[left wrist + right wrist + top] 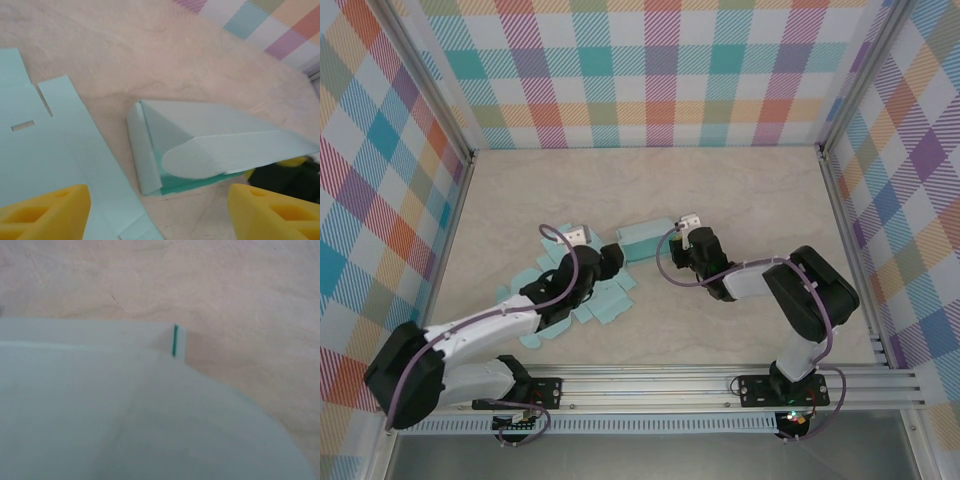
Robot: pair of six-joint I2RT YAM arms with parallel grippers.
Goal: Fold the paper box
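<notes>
Paper box (pixel 645 240): folded, lying on the table (pixel 740 190) between both claws | left claw (pixel 611 258): jaws spread, holding nothing, just short of its flap end, likely clearing the tuck | right claw (pixel 682 243): at the far end, probably steadying it; grip cannot be told | flat cutouts (pixel 595 305): spares under the left arm

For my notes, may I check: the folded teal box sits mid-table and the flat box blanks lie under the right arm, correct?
Not quite: the flat box blanks lie under the left arm, as the top external view shows. The rest holds.
</notes>
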